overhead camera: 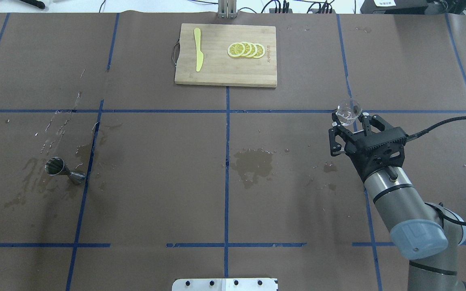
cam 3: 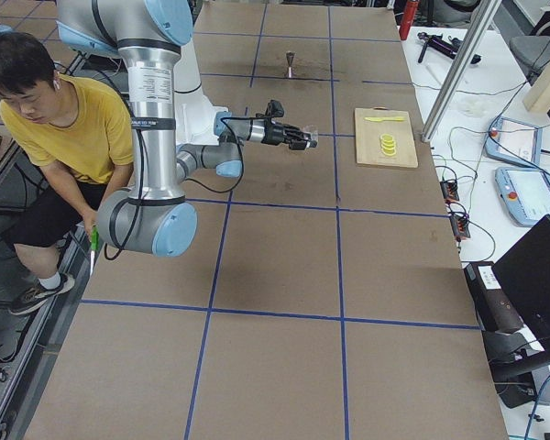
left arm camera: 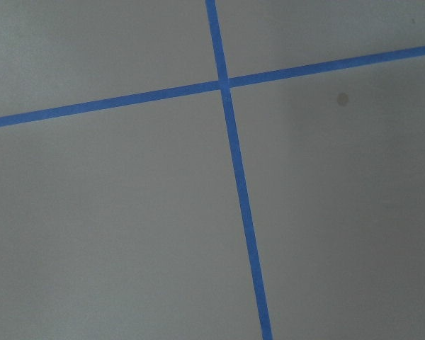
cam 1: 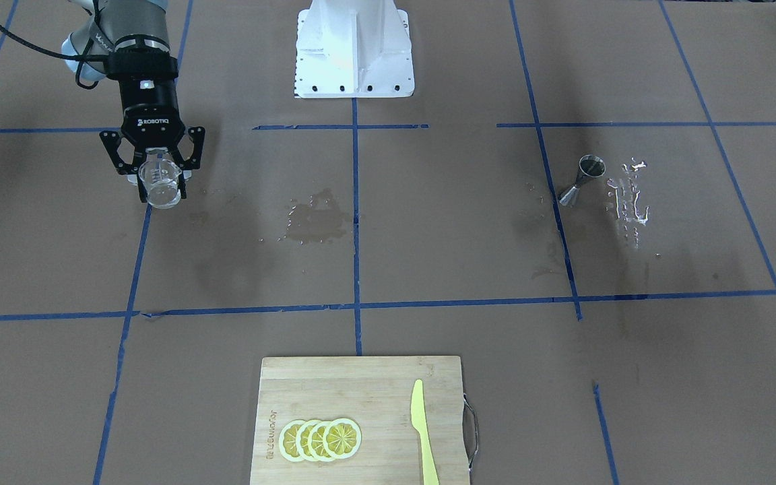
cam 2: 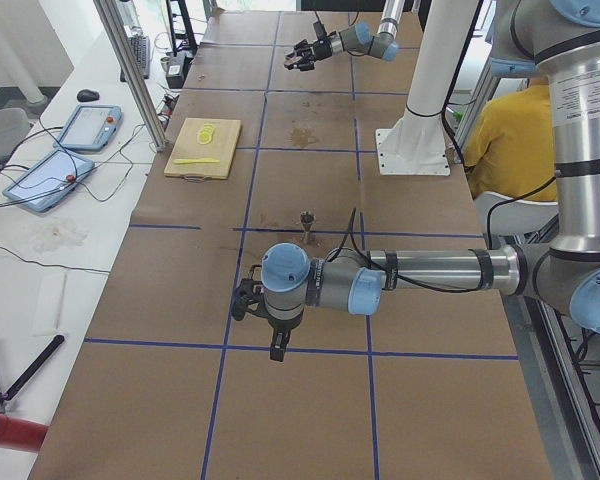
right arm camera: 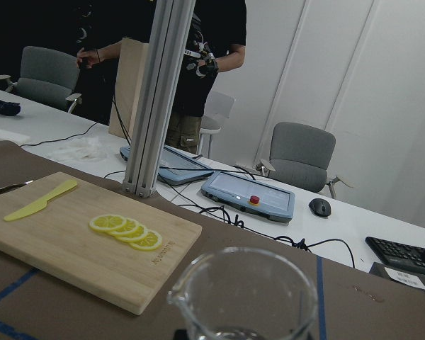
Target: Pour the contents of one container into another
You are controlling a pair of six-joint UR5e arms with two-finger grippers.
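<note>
1. The right tool (overhead camera: 352,121) is clamped on a short, round clear glass cup (overhead camera: 349,109) with thick walls and a little pour spout. One finger is on each side of the cup.
2. The clear glass cup is held up off the table (overhead camera: 156,202), over the robot's right half and about midway between the near and far edges. From the right wrist view it sits upright, rim up. I can't really tell if there's liquid at the bottom.
3. The small silvery hourglass-shaped steel jigger (overhead camera: 61,169) stands upright on the table toward its left end. It's well apart from the cup and nothing is touching it.
4. There are wet patches (overhead camera: 253,163) on the brown paper near the table's middle, plus more damp streaks right around the jigger.
5. The left tool (cam 2: 244,300) only shows in the left side view, hanging low over the table's left end, and it's wide open.
6. At the middle of the far edge there's a wooden cutting board (overhead camera: 221,72). On it are a row of lemon slices (overhead camera: 246,49) and a yellow plastic knife (overhead camera: 198,54), lying apart from each other.
</note>
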